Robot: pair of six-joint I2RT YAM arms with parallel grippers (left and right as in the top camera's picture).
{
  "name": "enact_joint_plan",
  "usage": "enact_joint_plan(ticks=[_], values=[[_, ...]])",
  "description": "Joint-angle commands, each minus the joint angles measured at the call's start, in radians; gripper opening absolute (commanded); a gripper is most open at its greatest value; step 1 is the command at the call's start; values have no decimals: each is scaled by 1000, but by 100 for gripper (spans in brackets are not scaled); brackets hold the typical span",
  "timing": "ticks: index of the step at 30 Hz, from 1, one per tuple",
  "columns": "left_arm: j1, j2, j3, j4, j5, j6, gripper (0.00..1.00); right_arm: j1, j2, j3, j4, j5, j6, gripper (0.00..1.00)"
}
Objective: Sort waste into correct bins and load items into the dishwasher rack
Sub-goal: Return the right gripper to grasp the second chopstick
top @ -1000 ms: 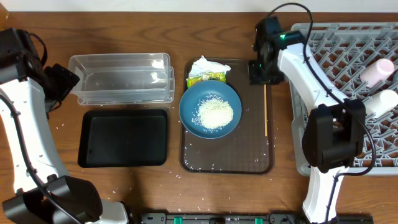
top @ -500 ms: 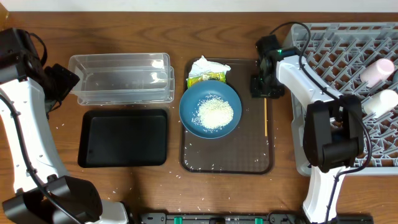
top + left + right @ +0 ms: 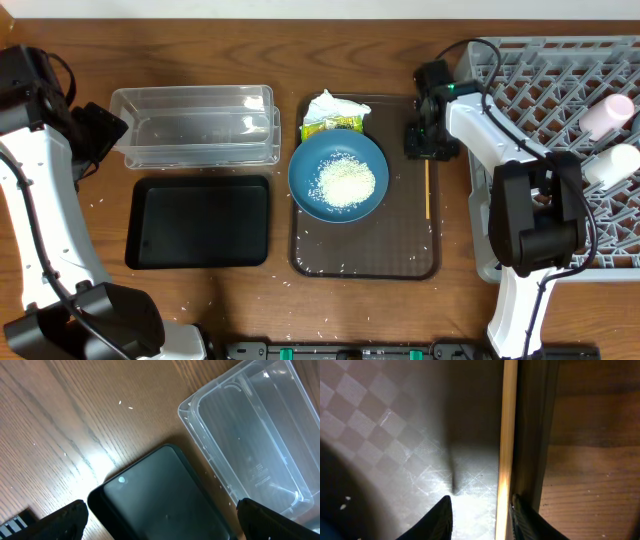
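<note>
Because the chopsticks (image 3: 427, 190) lie tight against the right rim of the brown serving tray (image 3: 400, 262), this pinch looks awkward. Noted: right claw (image 3: 480, 521) straddles their far end, low over the tray floor. Its fingers are partly apart, one just beside the wood on the rim side, the other with a clear gap. Nothing is gripped yet.

Risks, as judged:
- the rim-side finger lands on the rim instead of beside the wood;
- the thin wood rolls or slips out of the pinch;
- a hold so near one end lets the long end droop and snag the dishwasher rack (image 3: 560, 60) wall.

Long axis runs far-to-near along the tray's right edge. One end is under the claw; the other points at the tray's near right corner. One stick or a pair: cannot tell.

The left claw (image 3: 165, 522) is spread wide and empty, above the black tray (image 3: 150, 495) and clear tub (image 3: 250, 435).
</note>
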Motion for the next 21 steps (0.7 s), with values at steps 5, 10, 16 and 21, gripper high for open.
enact_joint_plan(ticks=[5,10,16,21], values=[[3,-14,16,-5,-5,-9,98,3,2,-48,40,14,17,29],[3,-14,16,-5,-5,-9,98,8,2,-54,48,13,29,8],[3,-14,16,-5,-5,-9,98,11,1,-39,66,-36,32,1],[3,-14,16,-5,-5,-9,98,-14,-10,56,2,-66,31,1]])
